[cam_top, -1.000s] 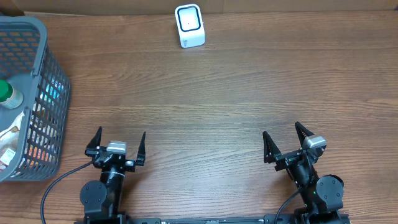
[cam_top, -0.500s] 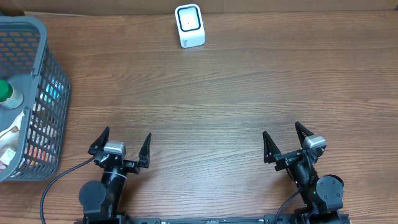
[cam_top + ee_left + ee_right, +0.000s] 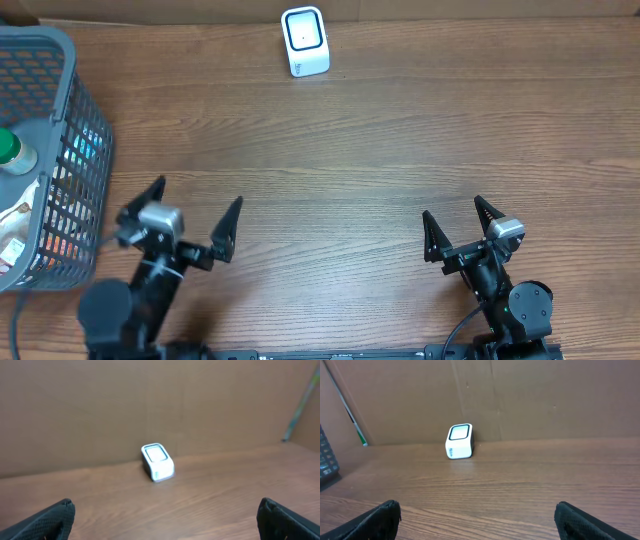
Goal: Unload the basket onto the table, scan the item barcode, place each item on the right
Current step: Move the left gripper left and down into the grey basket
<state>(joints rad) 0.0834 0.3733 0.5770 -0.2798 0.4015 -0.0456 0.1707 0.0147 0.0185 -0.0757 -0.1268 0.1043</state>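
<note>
**Overhead view.** You are looking down on a wooden table (image 3: 350, 150). The scanner (image 3: 305, 40) is standing at the far edge, near the middle, window facing up. A grey mesh basket (image 3: 92, 150) is sitting at the far left, partly cut off by the frame. Inside it, a bottle (image 3: 10, 150) with a green cap is lying midway along the basket, a pale packet (image 3: 14, 228) is lying below it, and colourful packaging is showing through the mesh; you cannot tell what that packaging is. The items are all lying inside the basket, well apart from the scanner. The left gripper (image 3: 200, 192) is hovering just beside the basket, jaws spread wide and holding nothing. The right gripper (image 3: 452, 208) is hovering at the near right, jaws equally wide and empty.

**Left wrist view.** The two fingertips (image 3: 47, 521) are showing at the lower corners, far apart, with only bare table between them. The scanner (image 3: 158, 462) is standing ahead, against a cardboard wall (image 3: 150, 405).

**Right wrist view.** The fingertips (image 3: 372, 521) are standing wide apart, gripping nothing. The scanner (image 3: 459, 441) is standing ahead, slightly left. A corner of the basket (image 3: 327, 460) is showing at the left edge.
</note>
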